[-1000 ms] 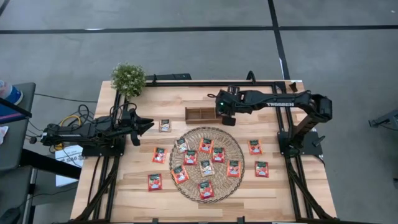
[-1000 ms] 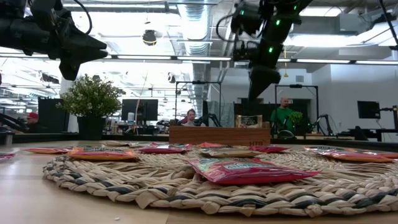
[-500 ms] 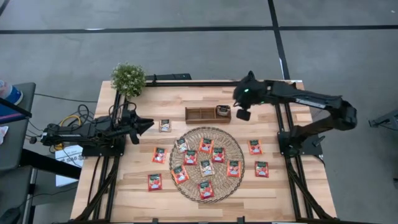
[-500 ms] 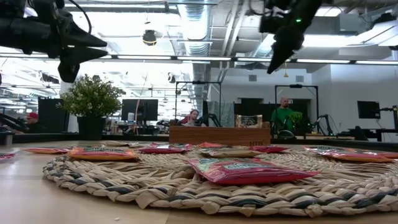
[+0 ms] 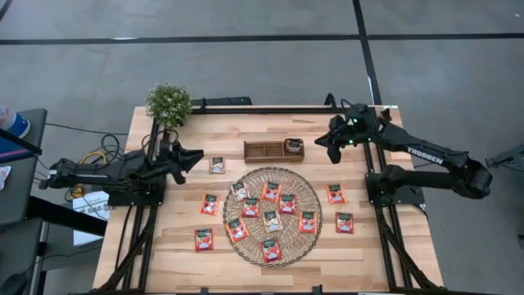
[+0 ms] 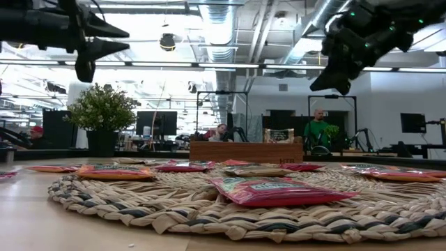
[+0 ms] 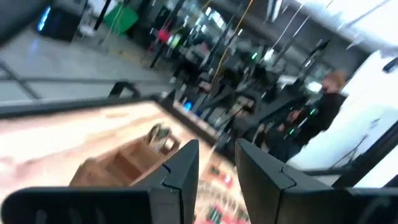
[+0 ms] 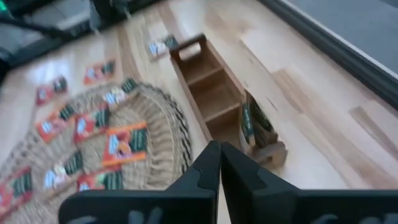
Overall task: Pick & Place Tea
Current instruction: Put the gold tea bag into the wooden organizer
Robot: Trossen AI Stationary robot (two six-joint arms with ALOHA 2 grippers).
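Several red-orange tea sachets [image 5: 271,192] lie flat on the round woven mat [image 5: 304,184]; others lie on the bare table on both sides of it, such as one [image 5: 336,193] and a pale one [image 5: 217,165]. One sachet [image 8: 252,121] stands on edge in the right compartment of the wooden tray [image 5: 266,150]. My right gripper [image 5: 330,152] is shut and empty, raised above the table to the right of the tray. My left gripper [image 5: 199,154] is open and empty, raised over the table's left part and pointing toward the tray.
A potted plant [image 5: 169,103] stands at the far left corner. The tray's left and middle compartments [image 8: 208,84] show nothing inside. Bare wood lies between tray and far edge and along the near edge. People show in the room beyond the table.
My right gripper has risen from the tray's right compartment and drawn back toward the table's right edge; a sachet now shows standing in that compartment. My left gripper has risen a little.
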